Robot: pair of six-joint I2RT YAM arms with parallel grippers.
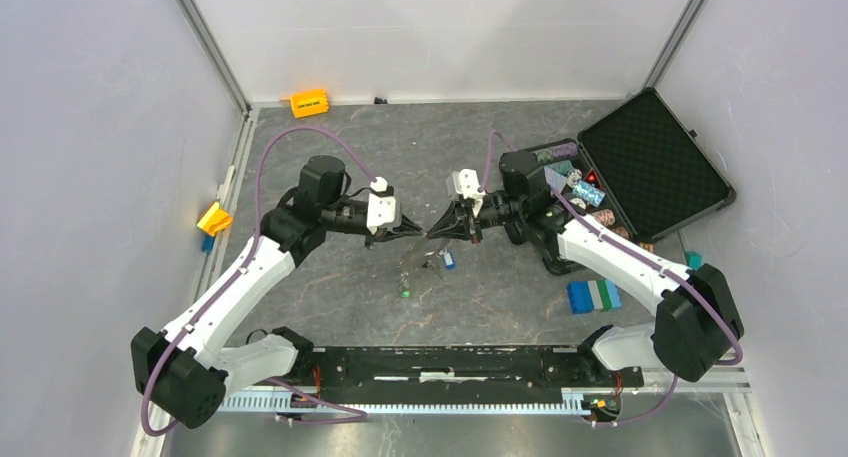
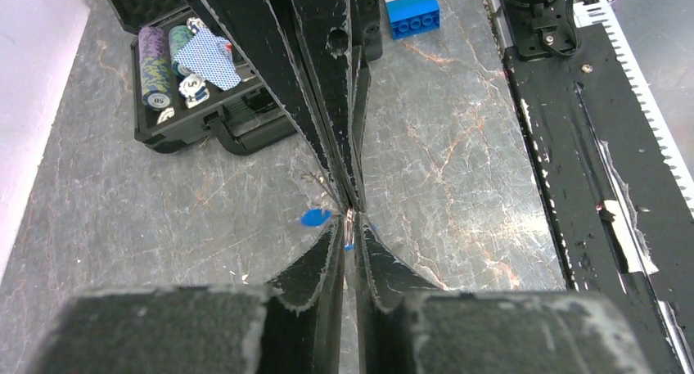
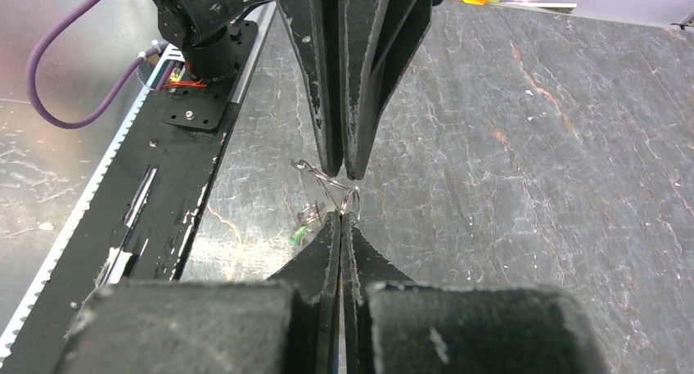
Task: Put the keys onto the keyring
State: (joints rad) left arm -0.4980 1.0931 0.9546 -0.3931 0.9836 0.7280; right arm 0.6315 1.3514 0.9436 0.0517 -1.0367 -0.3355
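From above, the left gripper [image 1: 408, 229] and right gripper [image 1: 440, 229] meet tip to tip. The keyring [image 1: 415, 262] shows just on the near side of the tips, with a blue-tagged key [image 1: 449, 260] beside it and a green-tagged key [image 1: 405, 292] nearer still.

In the left wrist view, the left jaws stand at a narrow slit. Whether they pinch the wire cannot be told.

In the right wrist view, the right jaws are pressed together, and the ring's wire loops lie just beyond their tips.

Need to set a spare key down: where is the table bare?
Bare: the far strip between orange block and open case. Crowded: centre, where left gripper and right gripper meet at the keyring; right side, case and bricks.
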